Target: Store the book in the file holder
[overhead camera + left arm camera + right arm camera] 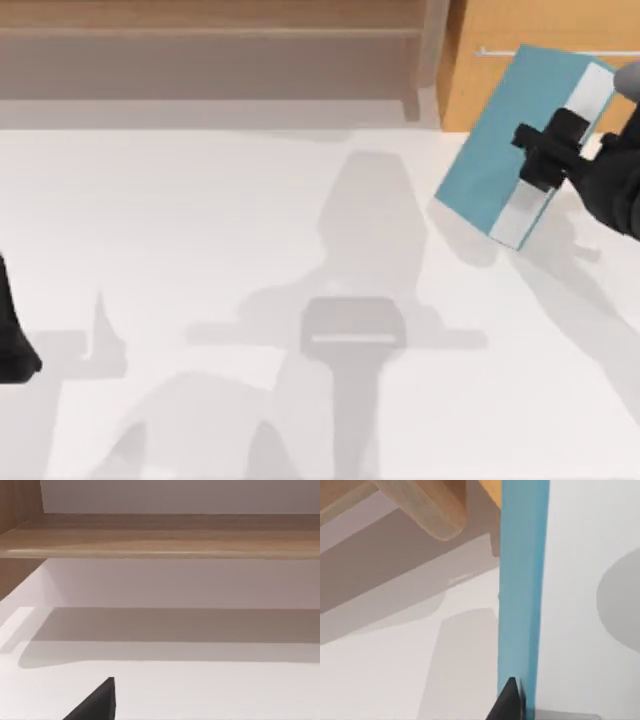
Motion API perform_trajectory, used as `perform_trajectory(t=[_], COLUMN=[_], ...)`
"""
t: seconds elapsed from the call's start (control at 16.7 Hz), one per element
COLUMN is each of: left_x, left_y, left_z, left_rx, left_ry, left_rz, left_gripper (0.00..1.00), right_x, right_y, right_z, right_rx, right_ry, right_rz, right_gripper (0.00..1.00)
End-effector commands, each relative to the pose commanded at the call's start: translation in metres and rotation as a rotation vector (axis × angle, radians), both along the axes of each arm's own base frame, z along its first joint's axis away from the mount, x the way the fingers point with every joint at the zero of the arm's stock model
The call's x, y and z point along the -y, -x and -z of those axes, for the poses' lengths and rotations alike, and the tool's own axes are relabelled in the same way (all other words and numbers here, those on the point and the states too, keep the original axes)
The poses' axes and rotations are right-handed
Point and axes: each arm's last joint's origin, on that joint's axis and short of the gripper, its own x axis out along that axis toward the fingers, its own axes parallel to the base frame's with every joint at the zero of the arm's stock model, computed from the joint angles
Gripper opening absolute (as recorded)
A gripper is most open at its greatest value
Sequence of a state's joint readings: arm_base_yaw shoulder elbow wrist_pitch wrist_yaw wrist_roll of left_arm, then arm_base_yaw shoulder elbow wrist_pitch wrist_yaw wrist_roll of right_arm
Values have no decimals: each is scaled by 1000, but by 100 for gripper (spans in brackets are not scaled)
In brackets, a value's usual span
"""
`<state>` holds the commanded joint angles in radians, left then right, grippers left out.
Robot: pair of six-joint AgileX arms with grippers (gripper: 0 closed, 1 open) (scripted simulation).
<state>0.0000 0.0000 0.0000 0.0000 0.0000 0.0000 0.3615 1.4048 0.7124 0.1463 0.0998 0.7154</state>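
The book (pixel 510 135), teal w/ white band, hung tilted over the floor right of the table's (pixel 200 220) end, long axis running diagonally. The right gripper (pixel 548 152) was clenched on its white-band edge; left arm parked at left edge. No file holder or legible writing seen.
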Motion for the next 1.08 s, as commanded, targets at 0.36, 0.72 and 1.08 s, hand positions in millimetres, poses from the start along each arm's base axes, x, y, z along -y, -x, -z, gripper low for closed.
perform_trajectory(t=[0.36, 0.72, 1.08], left_x=[0, 0, 0], left_y=[0, 0, 0], left_z=[0, 0, 0], left_rx=[0, 0, 0], left_ry=[0, 0, 0], left_rz=[0, 0, 0], left_gripper=[100, 100, 100], right_x=[112, 222, 275], right_y=[-22, -39, -61], right_z=[14, 16, 40], right_rx=[-20, 121, 164], right_ry=[-400, -719, -872], right_rz=[373, 597, 625], right_gripper=[0, 0, 0])
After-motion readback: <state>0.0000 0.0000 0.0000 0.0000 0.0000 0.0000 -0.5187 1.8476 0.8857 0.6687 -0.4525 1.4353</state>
